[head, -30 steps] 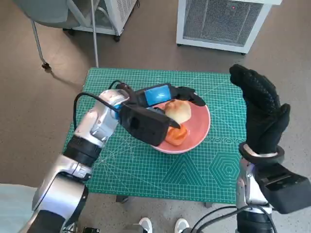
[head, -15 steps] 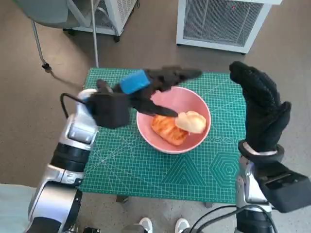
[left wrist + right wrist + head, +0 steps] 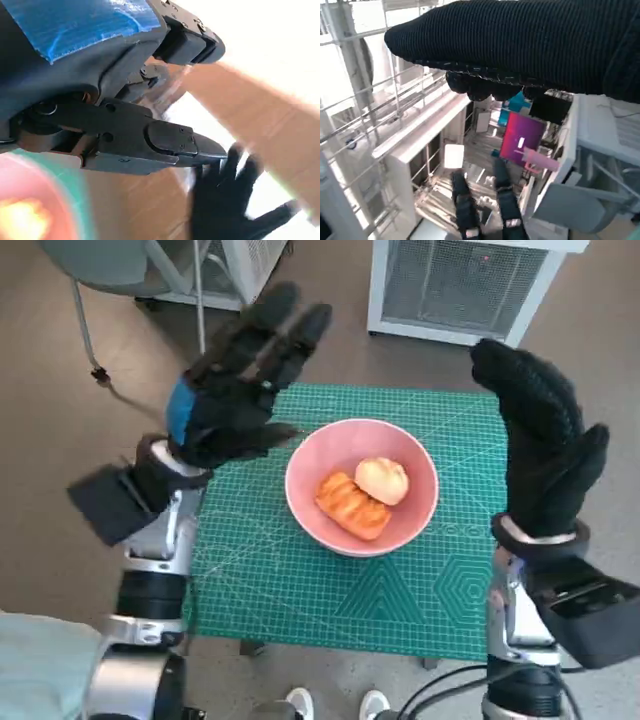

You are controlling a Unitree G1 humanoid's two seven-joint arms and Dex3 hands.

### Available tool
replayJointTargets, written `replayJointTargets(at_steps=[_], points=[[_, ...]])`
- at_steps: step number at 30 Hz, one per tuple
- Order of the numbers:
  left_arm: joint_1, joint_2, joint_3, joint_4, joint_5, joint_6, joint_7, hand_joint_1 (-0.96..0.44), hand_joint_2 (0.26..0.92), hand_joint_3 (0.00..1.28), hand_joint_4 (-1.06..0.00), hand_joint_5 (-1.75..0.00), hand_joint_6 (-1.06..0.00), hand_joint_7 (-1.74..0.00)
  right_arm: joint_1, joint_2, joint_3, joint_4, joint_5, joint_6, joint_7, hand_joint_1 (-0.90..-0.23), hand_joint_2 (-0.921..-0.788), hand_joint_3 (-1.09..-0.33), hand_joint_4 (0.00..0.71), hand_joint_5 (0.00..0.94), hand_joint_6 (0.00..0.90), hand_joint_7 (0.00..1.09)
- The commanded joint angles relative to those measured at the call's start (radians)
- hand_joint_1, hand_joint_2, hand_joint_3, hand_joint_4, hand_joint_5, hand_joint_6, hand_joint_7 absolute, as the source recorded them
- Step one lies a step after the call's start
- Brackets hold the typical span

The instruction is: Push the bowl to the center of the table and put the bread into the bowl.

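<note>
Black left hand [image 3: 235,390] with blue tape, knitted black right hand [image 3: 545,455], pale, seemingly metallic forearms

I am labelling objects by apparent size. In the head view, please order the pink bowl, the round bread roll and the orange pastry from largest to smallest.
1. pink bowl, clearly the largest; it holds both breads.
2. orange pastry, somewhat longer than the roll.
3. round bread roll, the smallest, though close to the pastry; it partly rests on the pastry, so this ranking is unsure.
</note>
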Motion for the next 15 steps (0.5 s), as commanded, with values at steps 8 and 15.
replayJointTargets(at_steps=[8, 15], points=[[0.122, -0.035, -0.016, -0.123, 0.064, 0.007, 0.139, -0.44, 0.921, 0.29, -0.20, 0.00, -0.22, -0.03, -0.028, -0.011, 0.001, -0.007, -0.020, 0.042, -0.012, -0.499, -0.921, -0.625, 0.369, 0.036, 0.005, 0.75], [0.152, -0.038, -0.039, -0.170, 0.084, 0.023, 0.167, -0.45, 0.921, 0.31, -0.19, 0.00, -0.22, -0.02, -0.042, -0.013, -0.002, 0.010, -0.028, 0.031, -0.012, -0.494, -0.921, -0.621, 0.370, 0.036, 0.005, 0.76]])
